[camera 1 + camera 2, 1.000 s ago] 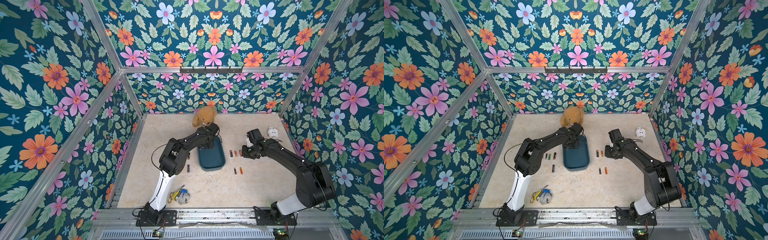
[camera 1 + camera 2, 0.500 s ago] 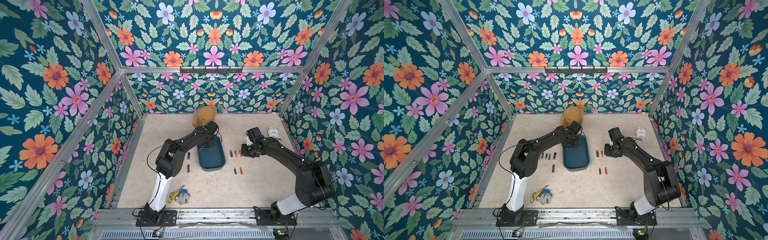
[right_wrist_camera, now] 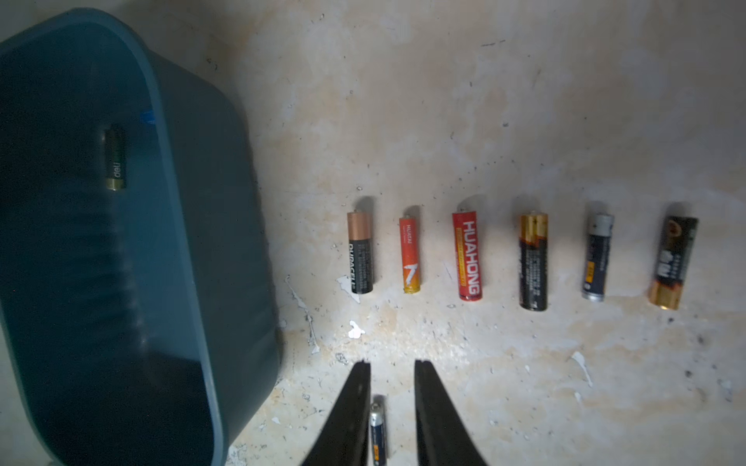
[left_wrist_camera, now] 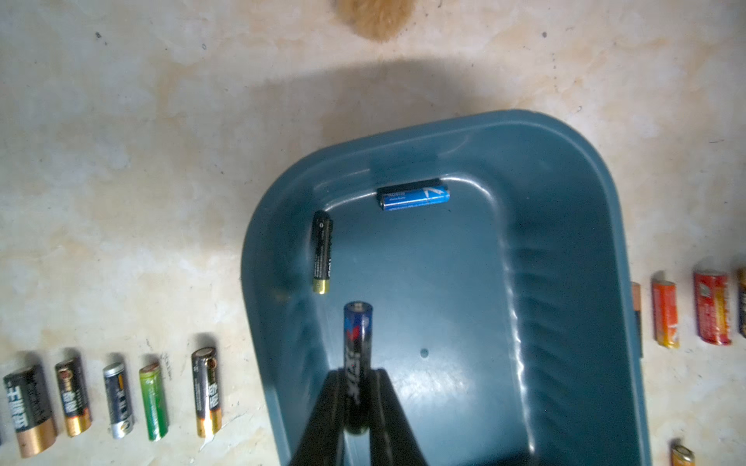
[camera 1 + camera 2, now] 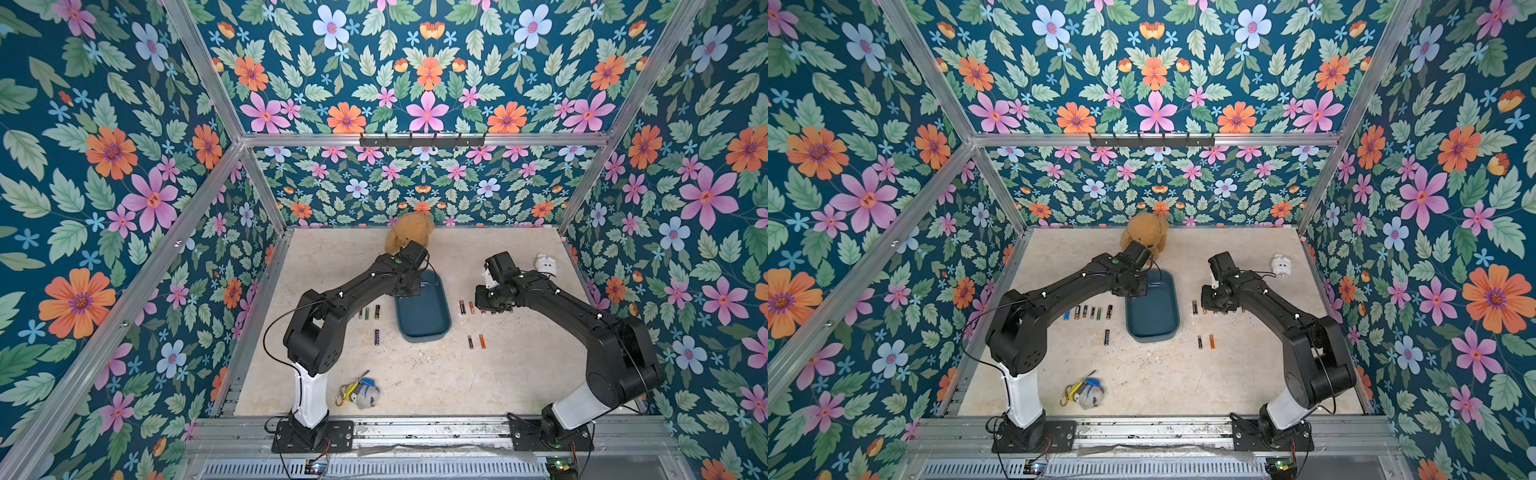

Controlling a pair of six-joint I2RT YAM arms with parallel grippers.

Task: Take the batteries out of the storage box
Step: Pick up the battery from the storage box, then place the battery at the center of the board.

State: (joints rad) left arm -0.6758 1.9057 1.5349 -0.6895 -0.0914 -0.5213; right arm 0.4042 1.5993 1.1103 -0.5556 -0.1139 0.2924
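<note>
1. My left gripper [image 4: 357, 373] was clamped on a dark battery [image 4: 357, 335], pinched near one end so most of it stuck out ahead of the jaws. It hung over the storage box [image 4: 605, 193]. I judged this to be the carry-out step.
2. My right gripper [image 3: 390, 365] had its jaws parted and gripped nothing. A thin cell [image 3: 378, 427] lay on the table [image 3: 524, 121] between the fingers.
3. Two were left inside the box: a black battery [image 4: 321, 252] along the 9 o'clock wall and a blue battery [image 4: 413, 195] against the 12 o'clock end. Lying that close to the walls, both would probably need a careful pinch.
4. The left row [image 4: 118, 399] lay at the box's 9 o'clock and the right row [image 3: 470, 256] at its 3 o'clock. The cells lay parallel and spaced, probably so the jaws could fit between them.
5. The teddy bear [image 5: 409, 239] sat at 12 o'clock, beyond the box.
</note>
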